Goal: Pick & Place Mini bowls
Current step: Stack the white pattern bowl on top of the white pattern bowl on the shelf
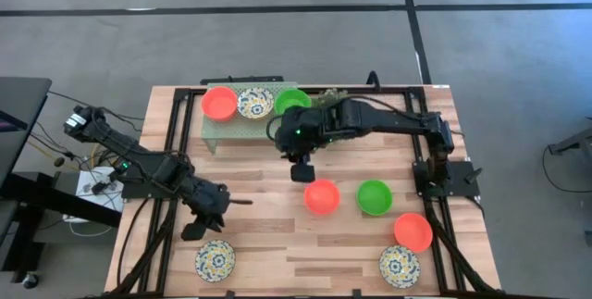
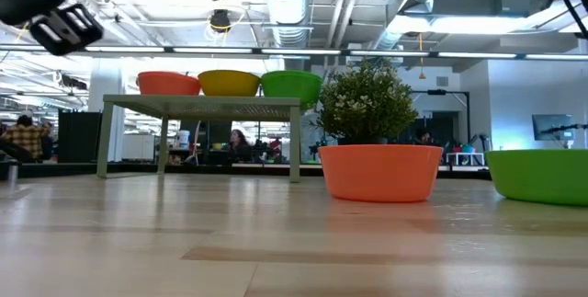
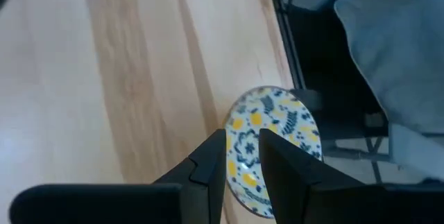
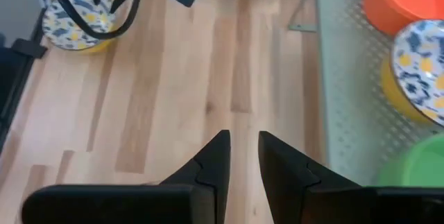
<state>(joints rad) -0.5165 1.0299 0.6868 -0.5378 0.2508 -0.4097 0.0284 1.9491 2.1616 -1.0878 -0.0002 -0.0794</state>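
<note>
Three mini bowls stand on a pale green rack (image 1: 227, 125) at the table's far side: a red one (image 1: 220, 103), a floral one (image 1: 254, 103) and a green one (image 1: 291, 101). On the table top rest a red bowl (image 1: 322, 196), a green bowl (image 1: 375, 197), another red bowl (image 1: 413, 231) and two floral bowls (image 1: 400, 266) (image 1: 215, 261). My left gripper (image 3: 243, 151) hangs open above and just short of the near-left floral bowl (image 3: 274, 141). My right gripper (image 4: 243, 148) is open over bare wood in front of the rack (image 4: 340, 78), holding nothing.
A small bushy plant (image 2: 367, 104) stands at the rack's right end, behind the red bowl (image 2: 379, 173). Black frame rails run along the table's left and right sides (image 1: 166, 142). Bare wood lies between the rack and the near-left floral bowl.
</note>
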